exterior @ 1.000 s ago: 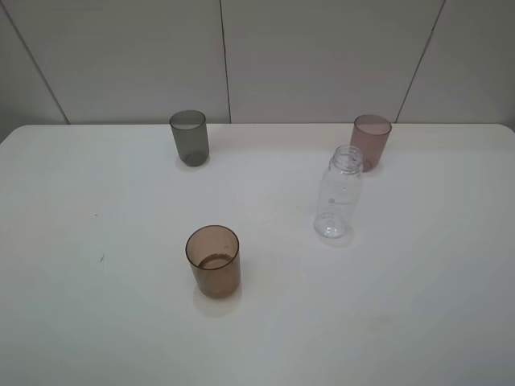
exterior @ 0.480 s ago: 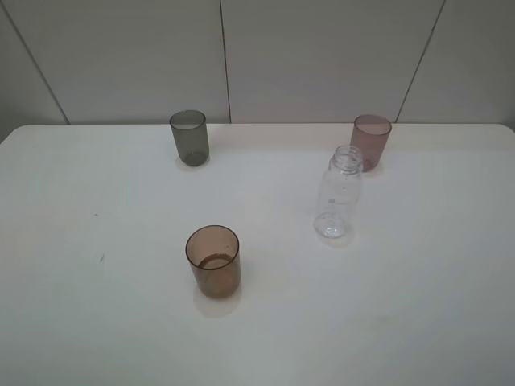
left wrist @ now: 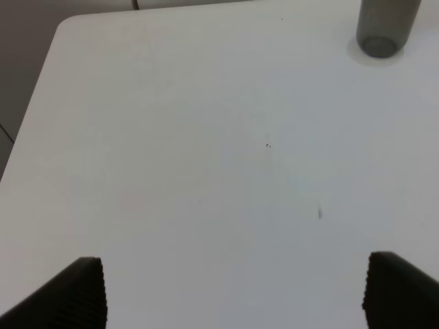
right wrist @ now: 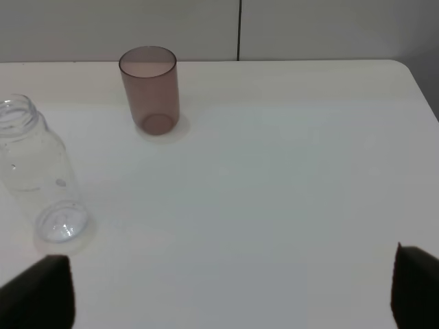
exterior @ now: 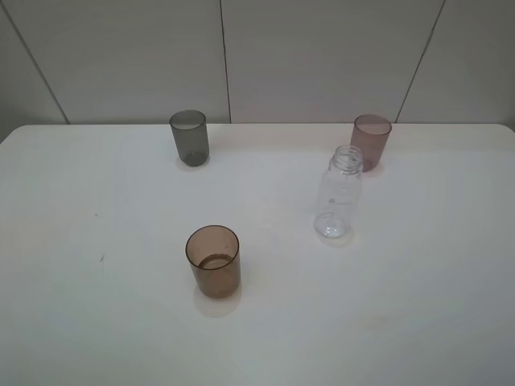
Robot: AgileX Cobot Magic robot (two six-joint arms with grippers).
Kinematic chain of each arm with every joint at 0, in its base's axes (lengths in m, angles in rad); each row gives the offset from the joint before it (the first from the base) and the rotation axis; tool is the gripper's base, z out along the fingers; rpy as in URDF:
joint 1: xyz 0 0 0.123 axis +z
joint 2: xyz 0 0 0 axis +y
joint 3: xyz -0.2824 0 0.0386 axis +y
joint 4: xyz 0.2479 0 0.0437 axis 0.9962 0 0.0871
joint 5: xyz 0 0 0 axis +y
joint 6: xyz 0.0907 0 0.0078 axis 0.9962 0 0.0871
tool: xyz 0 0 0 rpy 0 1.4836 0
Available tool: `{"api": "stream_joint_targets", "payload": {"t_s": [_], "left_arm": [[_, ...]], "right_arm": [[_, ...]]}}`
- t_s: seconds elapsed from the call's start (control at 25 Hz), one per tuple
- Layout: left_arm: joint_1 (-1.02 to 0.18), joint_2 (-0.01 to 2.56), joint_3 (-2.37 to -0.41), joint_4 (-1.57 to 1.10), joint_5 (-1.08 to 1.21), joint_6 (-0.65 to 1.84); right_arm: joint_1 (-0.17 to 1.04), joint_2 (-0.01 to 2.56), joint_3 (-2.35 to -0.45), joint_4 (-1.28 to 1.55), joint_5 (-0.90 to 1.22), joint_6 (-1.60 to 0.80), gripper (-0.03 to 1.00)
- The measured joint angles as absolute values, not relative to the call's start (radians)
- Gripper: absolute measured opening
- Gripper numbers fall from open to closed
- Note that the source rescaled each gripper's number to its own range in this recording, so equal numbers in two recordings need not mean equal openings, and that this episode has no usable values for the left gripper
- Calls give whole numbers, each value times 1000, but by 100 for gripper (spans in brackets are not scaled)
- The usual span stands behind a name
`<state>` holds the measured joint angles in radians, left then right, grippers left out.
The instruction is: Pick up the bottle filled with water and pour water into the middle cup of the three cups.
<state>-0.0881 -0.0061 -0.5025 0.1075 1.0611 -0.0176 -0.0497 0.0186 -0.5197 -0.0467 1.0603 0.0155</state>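
Observation:
The clear bottle point(exterior: 339, 193) stands upright, capless, right of the table's middle; it also shows in the right wrist view point(right wrist: 40, 178). The amber-brown cup point(exterior: 213, 260) stands near the front, left of centre. The smoky grey cup point(exterior: 189, 137) is at the back left and shows in the left wrist view point(left wrist: 384, 26). The pinkish-mauve cup point(exterior: 371, 141) is at the back right, just behind the bottle, and shows in the right wrist view point(right wrist: 150, 90). My left gripper point(left wrist: 233, 295) and right gripper point(right wrist: 233, 288) are open and empty, fingertips point(left wrist: 82, 288) point(right wrist: 415, 281) wide apart. Neither arm shows in the exterior view.
The white table point(exterior: 418, 305) ends at a grey panelled wall point(exterior: 322, 56) behind. Its left corner edge point(left wrist: 58, 31) and right edge point(right wrist: 418, 75) show in the wrist views. A small dark mark point(left wrist: 319, 213) lies on the tabletop.

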Motion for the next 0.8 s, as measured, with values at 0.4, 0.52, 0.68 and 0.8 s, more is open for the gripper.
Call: {"api": "stream_joint_targets", "payload": {"t_s": [0.4,0.52,0.68,0.8], "left_arm": [[-88,-6,-503,107,1061,-18],[-88,-6,-503,107,1061,-18],[-88,-6,-503,107,1061,-18],[-88,-6,-503,107,1061,-18]], "right_arm": [[-50,19,-520,-47,1060,15,100],[-50,19,-520,-47,1060,15,100],[-50,19,-520,-47,1060,15,100],[-50,19,-520,-47,1060,15,100]]}}
